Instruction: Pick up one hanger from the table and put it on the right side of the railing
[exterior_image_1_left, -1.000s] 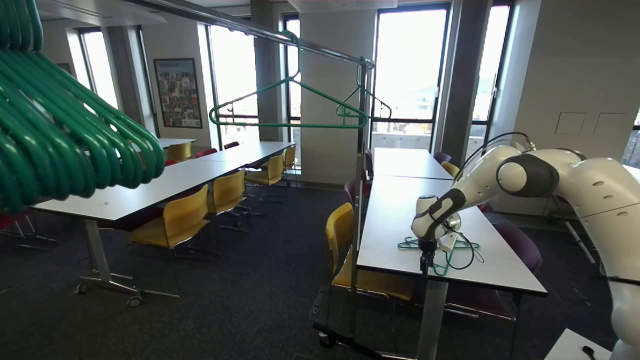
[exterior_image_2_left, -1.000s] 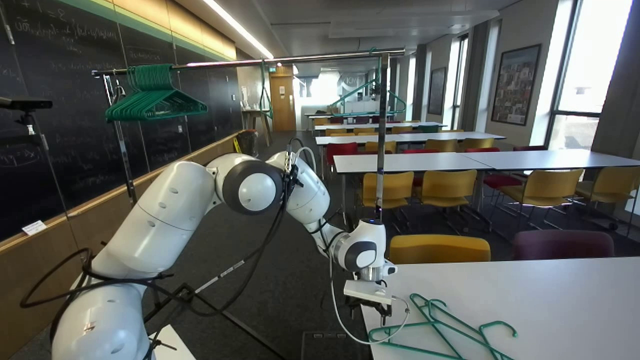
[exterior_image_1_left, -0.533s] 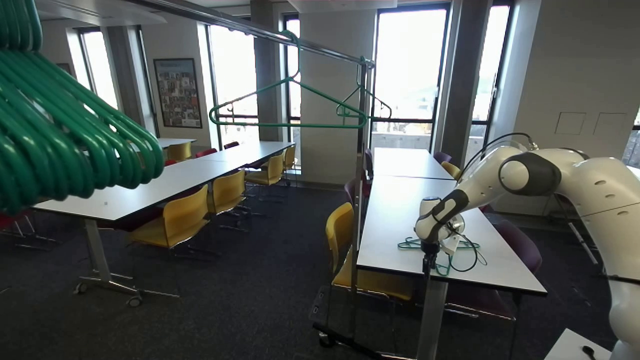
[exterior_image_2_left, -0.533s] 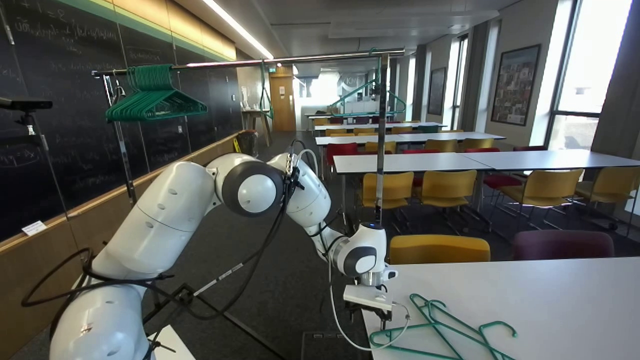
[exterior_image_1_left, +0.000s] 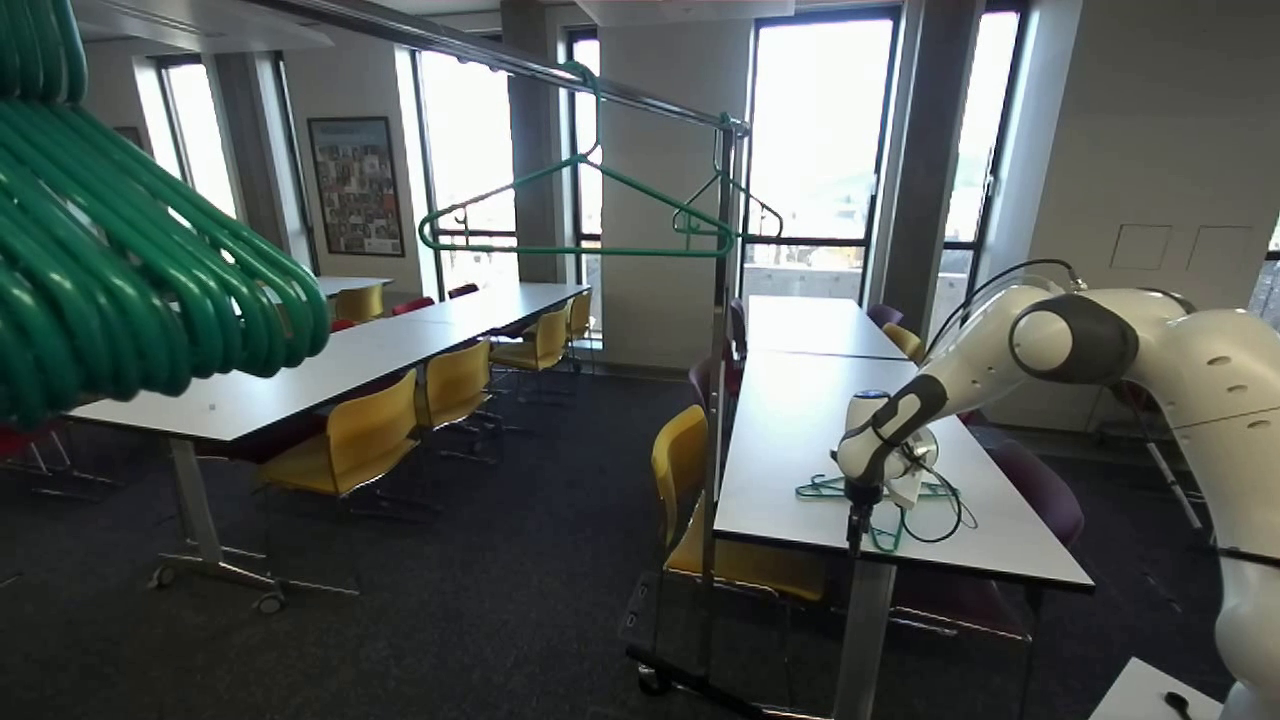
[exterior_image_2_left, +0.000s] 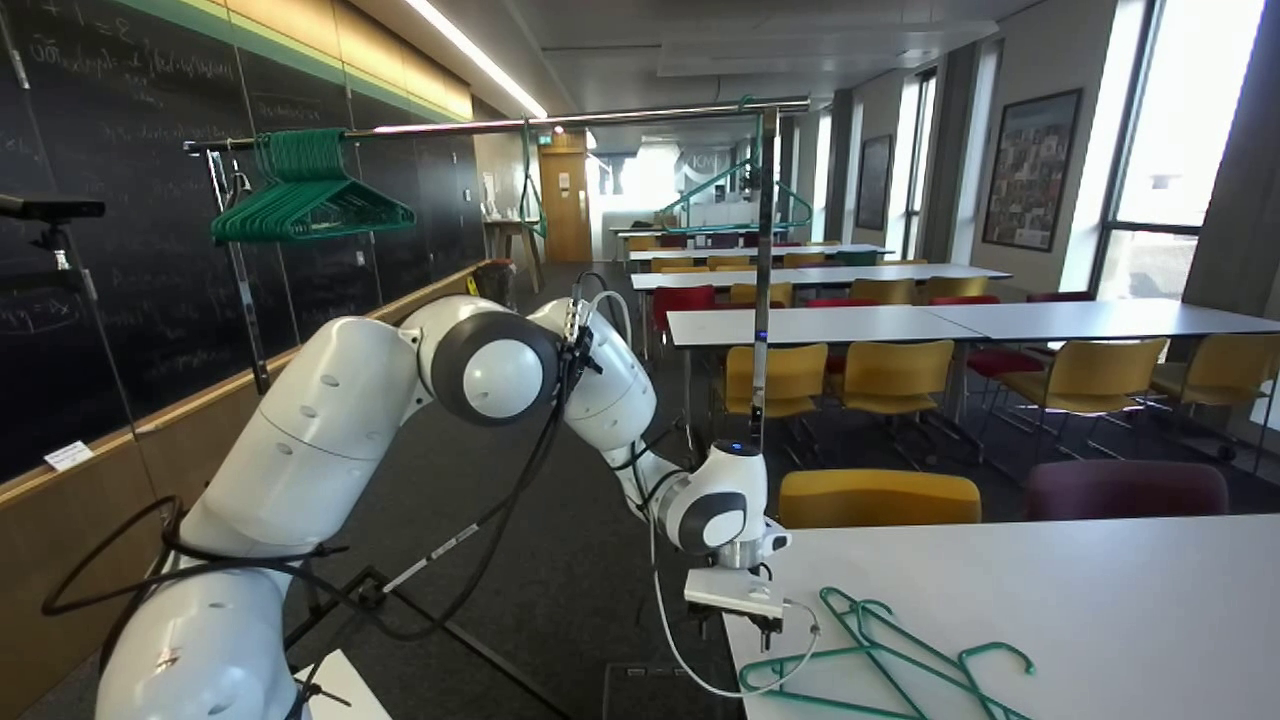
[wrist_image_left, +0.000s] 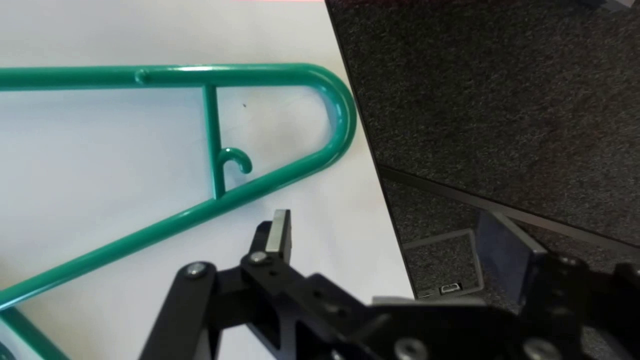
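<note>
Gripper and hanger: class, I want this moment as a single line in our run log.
gripper: open, nothing held | hanger: lying on table, ungrasped | railing: other hangers hanging | pick: not yet done

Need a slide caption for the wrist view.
Open gripper at the edge of the table, a green hanger lying ungrasped beside it.

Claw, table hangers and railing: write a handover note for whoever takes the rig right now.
Claw: open, holding nothing, straddling the edge of the table in the wrist view.
Green clothes hangers: two overlapping on the table; one's corner lies near the claw, outside its jaws.
Railing: hanger bundle toward one end, two single hangers farther along.
Done: no table hanger gripped yet.
Left: grip one, lift it, hang it on the railing's right side.
</note>
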